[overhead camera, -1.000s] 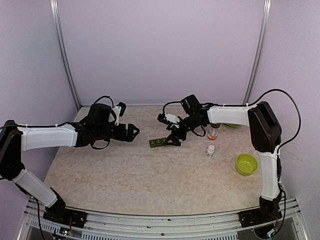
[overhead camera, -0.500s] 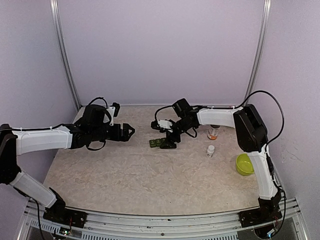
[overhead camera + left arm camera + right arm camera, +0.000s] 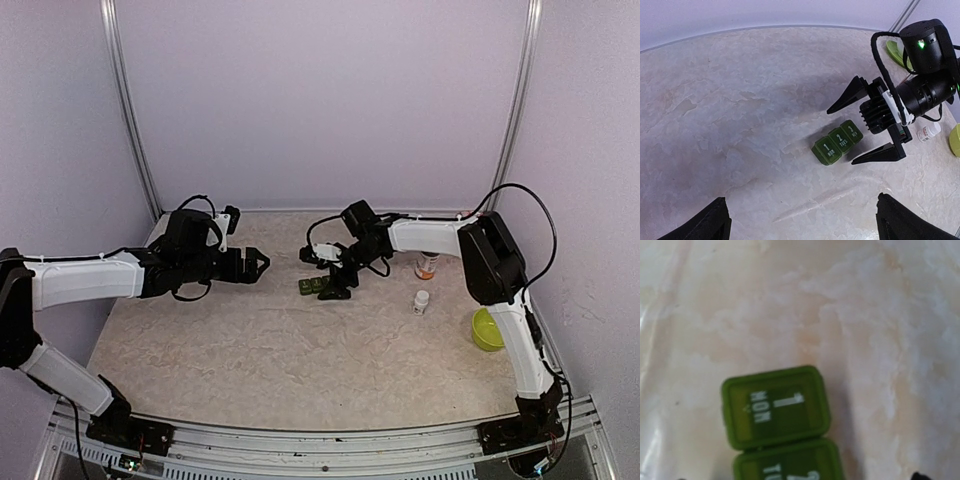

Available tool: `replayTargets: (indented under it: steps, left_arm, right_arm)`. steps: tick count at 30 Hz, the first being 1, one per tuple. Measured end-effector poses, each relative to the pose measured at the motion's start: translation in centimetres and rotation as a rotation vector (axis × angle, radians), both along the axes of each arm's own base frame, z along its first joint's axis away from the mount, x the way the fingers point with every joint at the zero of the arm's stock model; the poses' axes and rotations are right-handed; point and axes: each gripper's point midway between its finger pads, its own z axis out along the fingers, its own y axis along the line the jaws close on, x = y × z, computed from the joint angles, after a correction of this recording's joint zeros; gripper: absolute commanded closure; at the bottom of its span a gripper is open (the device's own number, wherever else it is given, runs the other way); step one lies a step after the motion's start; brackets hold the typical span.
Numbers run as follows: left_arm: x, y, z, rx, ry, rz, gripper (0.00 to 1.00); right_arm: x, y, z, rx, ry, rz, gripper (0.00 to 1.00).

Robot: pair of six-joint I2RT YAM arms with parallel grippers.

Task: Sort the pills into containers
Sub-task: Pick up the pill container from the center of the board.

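A green pill organiser (image 3: pixel 837 142) with three shut lids marked MON, TUE and a third lies on the marbled table (image 3: pixel 740 100); it also shows as the organiser (image 3: pixel 314 286) and the organiser (image 3: pixel 775 405). My right gripper (image 3: pixel 841 137) is open, one finger on each side of the organiser's far end. My left gripper (image 3: pixel 807 225) is open and empty, well short of the organiser, on its left. An orange pill bottle (image 3: pixel 426 266) and a small white bottle (image 3: pixel 421 301) stand to the right. No loose pills show.
A lime bowl (image 3: pixel 488 329) sits at the right edge. A green dish (image 3: pixel 896 50) lies at the back right behind the right arm. Metal posts and the wall close the back. The white bottle (image 3: pixel 929 131) stands to the right of the right gripper.
My right gripper has moved left and now straddles the organiser. The left gripper drew back slightly to the left, then held still. Both stayed open.
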Motion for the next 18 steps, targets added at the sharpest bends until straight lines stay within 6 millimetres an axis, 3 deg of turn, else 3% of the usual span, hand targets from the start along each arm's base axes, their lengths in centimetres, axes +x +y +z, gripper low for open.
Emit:
replayTargets:
  steps: [7, 18]
  left_arm:
    - [-0.1, -0.1, 0.0, -0.002, 0.003, -0.004, 0.01]
    - [-0.2, 0.0, -0.3, -0.002, 0.01, -0.005, 0.01]
  right_arm:
    - [0.1, 0.6, -1.0, 0.011, 0.02, 0.018, 0.13]
    - [-0.6, 0.7, -1.4, 0.016, 0.068, 0.033, 0.35]
